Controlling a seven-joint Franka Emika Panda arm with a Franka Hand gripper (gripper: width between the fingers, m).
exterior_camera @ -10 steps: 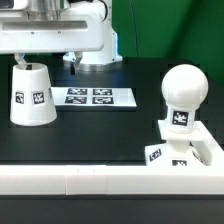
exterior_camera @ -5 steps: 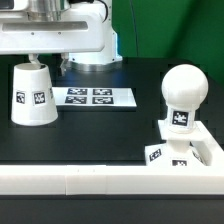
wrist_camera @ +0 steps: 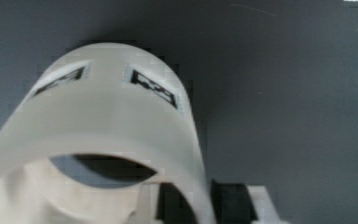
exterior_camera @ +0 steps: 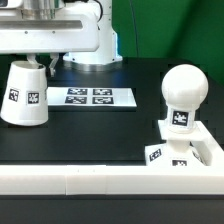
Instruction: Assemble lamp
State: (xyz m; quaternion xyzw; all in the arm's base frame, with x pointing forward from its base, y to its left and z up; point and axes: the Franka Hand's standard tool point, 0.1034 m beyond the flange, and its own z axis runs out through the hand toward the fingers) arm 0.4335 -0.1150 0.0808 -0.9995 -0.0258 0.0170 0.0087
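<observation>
wrist view shows the shade directly under the hand, seemingly grasped at its rim. held so shallowly, it could slip before reaching the far-off bulb on the base.

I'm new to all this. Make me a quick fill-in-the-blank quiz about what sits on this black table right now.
1. The round white plastic bulb stands on the low square ____.
2. The flat white marker board shows ____ square tags.
3. The white conical plastic shade stands at the exterior view's ____ side.
4. The long white rail lies along the table's ____ edge.

Missing words: base; four; left; front
</observation>
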